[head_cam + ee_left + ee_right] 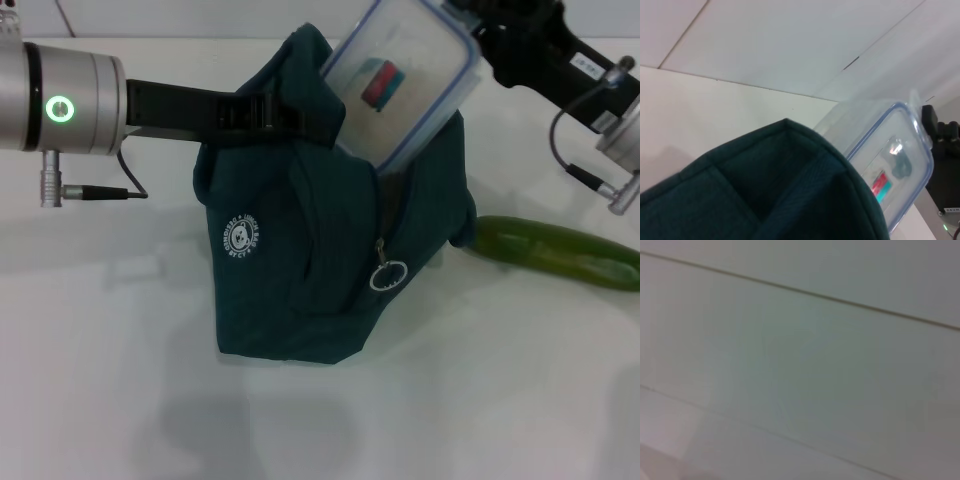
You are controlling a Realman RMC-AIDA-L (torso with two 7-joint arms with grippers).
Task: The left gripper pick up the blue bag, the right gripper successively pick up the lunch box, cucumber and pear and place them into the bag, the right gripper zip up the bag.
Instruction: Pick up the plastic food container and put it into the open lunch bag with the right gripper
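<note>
Right gripper (468, 28) clasps the rigid, slick clear plastic lunch box (400, 85) by its upper end, tilted below into the limp teal fabric bag (320, 230) that the left gripper (268, 113) grips at the rim.

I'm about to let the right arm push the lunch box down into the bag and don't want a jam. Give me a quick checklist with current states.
1. Left hand holding the blue bag up by its top: ok.
2. Lunch box over the opening, lower end entering, tilted: ok.
3. Right hand gripping the lunch box's upper end: ok.
4. Zipper pull hanging clear outside: ok.
5. Cucumber lying on the table beside the bag, out of the way: ok.
6. Room inside the bag: cannot tell.
</note>
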